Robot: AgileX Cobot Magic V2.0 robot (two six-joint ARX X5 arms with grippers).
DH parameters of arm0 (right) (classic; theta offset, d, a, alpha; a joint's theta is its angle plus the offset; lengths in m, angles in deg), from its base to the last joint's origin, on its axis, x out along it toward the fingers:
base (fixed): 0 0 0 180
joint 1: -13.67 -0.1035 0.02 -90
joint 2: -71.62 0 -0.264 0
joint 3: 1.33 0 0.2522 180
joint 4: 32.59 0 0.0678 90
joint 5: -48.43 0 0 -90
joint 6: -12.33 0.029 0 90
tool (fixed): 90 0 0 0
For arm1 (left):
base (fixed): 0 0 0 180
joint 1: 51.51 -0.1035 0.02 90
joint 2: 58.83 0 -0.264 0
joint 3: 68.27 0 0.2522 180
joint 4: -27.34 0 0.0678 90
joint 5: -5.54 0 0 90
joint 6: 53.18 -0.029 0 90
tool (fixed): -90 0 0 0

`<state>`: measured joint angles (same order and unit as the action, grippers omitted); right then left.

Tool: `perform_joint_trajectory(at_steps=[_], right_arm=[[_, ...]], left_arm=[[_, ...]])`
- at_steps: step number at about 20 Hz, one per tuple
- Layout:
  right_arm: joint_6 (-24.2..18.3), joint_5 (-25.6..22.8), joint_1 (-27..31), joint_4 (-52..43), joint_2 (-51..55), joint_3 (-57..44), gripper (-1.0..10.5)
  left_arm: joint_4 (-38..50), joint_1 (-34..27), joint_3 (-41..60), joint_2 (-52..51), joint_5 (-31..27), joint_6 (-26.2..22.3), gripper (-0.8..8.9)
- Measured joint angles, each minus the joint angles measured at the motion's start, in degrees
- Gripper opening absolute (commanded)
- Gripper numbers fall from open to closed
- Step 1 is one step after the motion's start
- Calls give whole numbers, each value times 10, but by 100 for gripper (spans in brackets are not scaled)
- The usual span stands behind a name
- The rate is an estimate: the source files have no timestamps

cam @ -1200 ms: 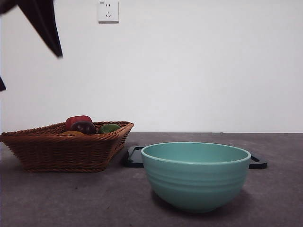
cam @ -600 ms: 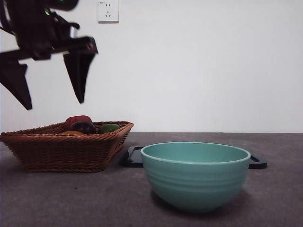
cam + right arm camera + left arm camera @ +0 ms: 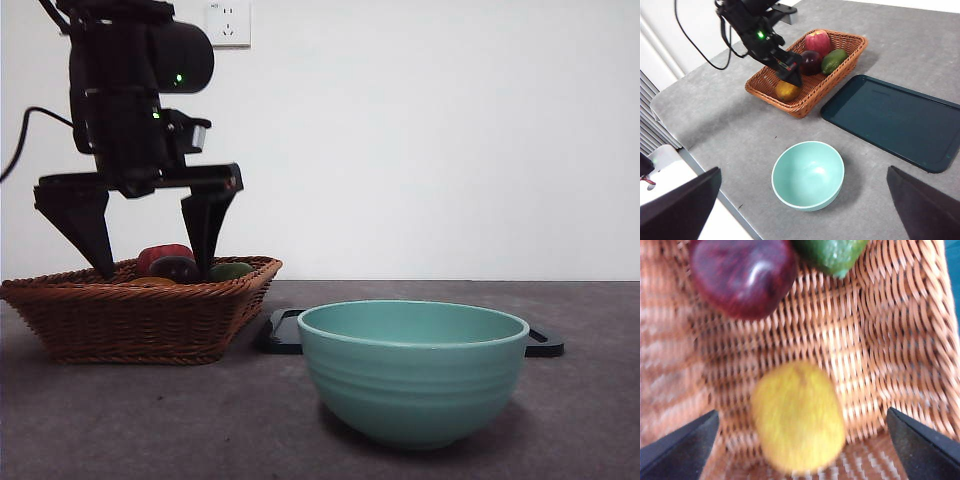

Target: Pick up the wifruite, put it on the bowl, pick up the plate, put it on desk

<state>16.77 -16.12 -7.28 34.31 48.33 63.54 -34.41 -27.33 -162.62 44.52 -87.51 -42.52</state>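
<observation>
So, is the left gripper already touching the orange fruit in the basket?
Apart. The left wrist view shows the left gripper open, basket weave visible between each jaw and the orange fruit.

One wicker basket [image 3: 806,75] holds four fruits: one orange-yellow fruit [image 3: 787,91], one dark red-purple fruit [image 3: 810,62], one red apple [image 3: 817,41] and one green fruit [image 3: 833,60]. On the bench [image 3: 715,115] stand one teal bowl [image 3: 808,175] and one dark tray [image 3: 895,121]. Two tools appear, one [image 3: 790,70] over the basket, the other [image 3: 800,220] high above the bench.
</observation>
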Motion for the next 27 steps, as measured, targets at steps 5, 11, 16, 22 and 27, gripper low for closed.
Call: perform_joint_trajectory(at_steps=[5,11,16,22,27], right_arm=[[0,0,0,0,0,0,662],[0,0,0,0,0,0,662],[0,0,0,0,0,0,662],[0,0,0,0,0,0,662],[0,0,0,0,0,0,662]], left_arm=[[0,0,0,36,0,-3,584],[-5,0,0,43,0,-5,403],[-8,0,0,43,0,-7,302],[-19,-2,-6,43,0,-9,302],[-112,-4,-95,43,0,-10,302]])
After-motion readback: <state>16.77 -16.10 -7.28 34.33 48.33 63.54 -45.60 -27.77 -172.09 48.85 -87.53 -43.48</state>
